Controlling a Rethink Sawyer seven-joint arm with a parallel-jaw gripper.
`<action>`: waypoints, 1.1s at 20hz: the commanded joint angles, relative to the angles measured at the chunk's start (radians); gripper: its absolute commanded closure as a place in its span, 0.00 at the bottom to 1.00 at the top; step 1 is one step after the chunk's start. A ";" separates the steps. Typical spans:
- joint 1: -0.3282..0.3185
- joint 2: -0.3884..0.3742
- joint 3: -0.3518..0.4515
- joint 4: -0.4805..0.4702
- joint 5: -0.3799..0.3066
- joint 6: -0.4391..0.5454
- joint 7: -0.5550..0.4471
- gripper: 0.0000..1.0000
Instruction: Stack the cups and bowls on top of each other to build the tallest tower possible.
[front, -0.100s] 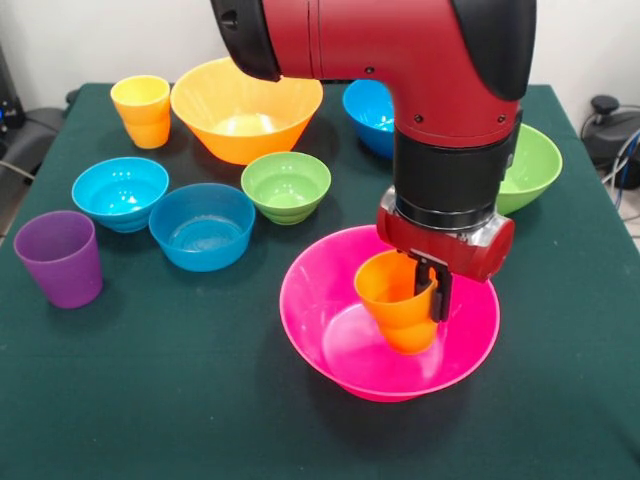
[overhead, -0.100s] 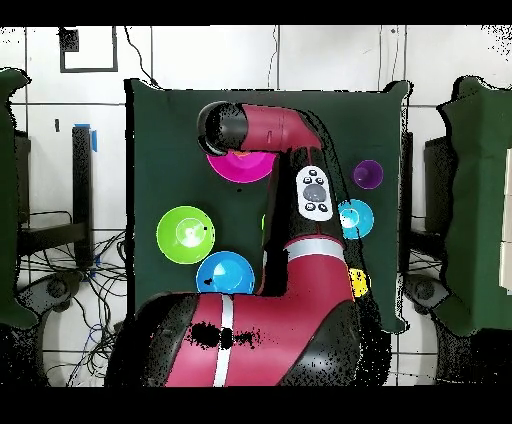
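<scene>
Item: orange cup (front, -0.100s: 395, 300), pinched at its rim by my claw (front, -0.100s: 432, 285), inside the large pink bowl (front, -0.100s: 330, 290) at lower right; I seat it centred before letting go.

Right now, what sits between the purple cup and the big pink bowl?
Nothing: in the front view only bare green tablecloth separates the purple cup from the pink bowl.

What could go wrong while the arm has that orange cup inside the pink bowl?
The gripper grasps the orange cup by one side of its rim, tilted, so it could fall over in the pink bowl when released. The bowl's curved floor gives it poor footing. A tilted cup would make a shaky base for stacking.
</scene>
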 joint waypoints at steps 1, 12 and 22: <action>-0.021 0.042 0.092 0.075 -0.086 -0.046 -0.185 1.00; -0.026 0.037 0.095 0.079 -0.089 -0.044 -0.188 1.00; -0.019 -0.037 0.042 0.089 -0.116 0.046 -0.215 1.00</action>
